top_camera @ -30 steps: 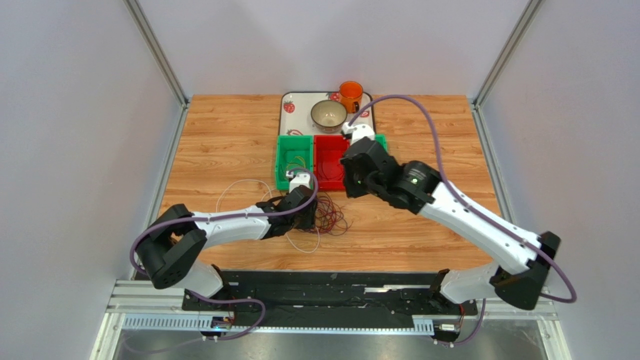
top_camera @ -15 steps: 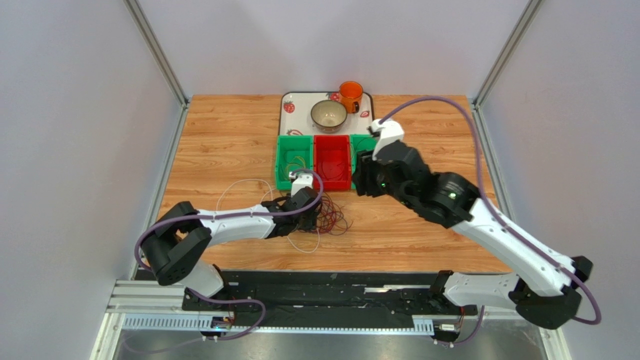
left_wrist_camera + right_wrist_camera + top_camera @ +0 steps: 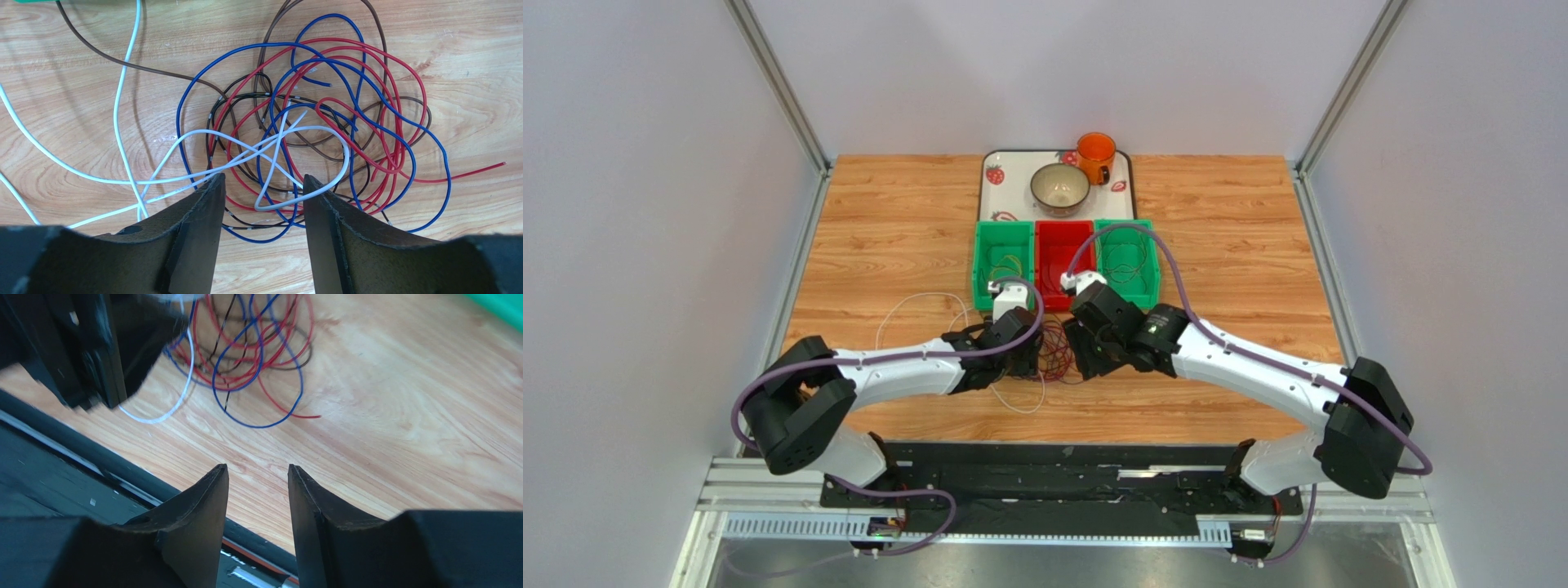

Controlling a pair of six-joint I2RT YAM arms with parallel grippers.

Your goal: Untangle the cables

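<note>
The cables are a loose tangle of thin red, blue, black, brown and white wires on the wooden table; they also show in the top view and the right wrist view. My left gripper is open, low over the tangle's near side, with a white loop lying between its fingers. It shows in the top view. My right gripper is open and empty, just right of the tangle, pointing at bare wood near the table's front edge.
Long white wires trail left of the tangle. A green bin, a red bin and another green bin stand behind it. A tray holds a bowl and an orange cup.
My right arm has swung from above the bins down to the right side of the tangle. The left arm has barely moved.
</note>
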